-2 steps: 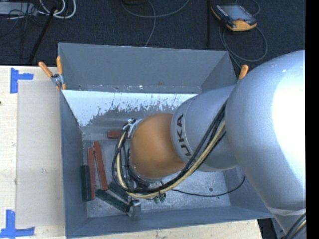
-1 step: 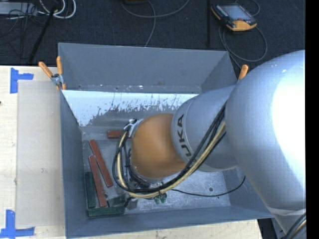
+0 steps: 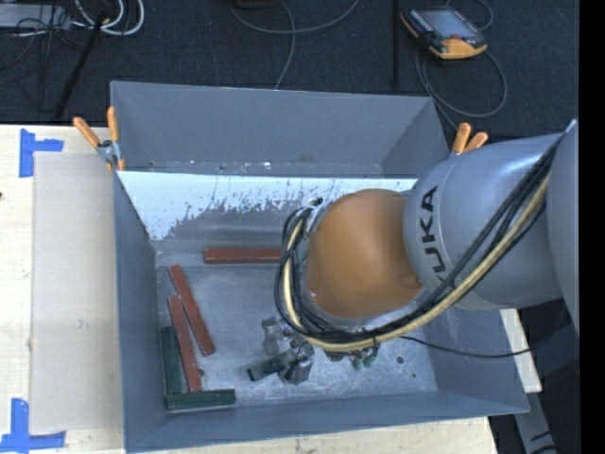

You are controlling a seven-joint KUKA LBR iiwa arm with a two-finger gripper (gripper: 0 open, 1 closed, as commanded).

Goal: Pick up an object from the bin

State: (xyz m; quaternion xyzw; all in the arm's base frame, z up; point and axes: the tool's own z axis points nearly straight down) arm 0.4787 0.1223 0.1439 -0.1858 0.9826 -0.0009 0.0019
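My gripper (image 3: 285, 357) hangs low over the bin floor at the front middle, just under the orange wrist cover. A short dark piece (image 3: 259, 372) sticks out to its left at floor level; whether it is a loose thing or part of the gripper is unclear. Nearest on the left lie two red-brown bars (image 3: 193, 322) side by side, running diagonally. A third red-brown bar (image 3: 242, 254) lies level behind them, near the back slope.
A dark green bar (image 3: 170, 365) runs along the left wall and another dark green bar (image 3: 201, 400) along the front wall, meeting as an L in the front left corner. The arm and its cables cover the right half of the bin.
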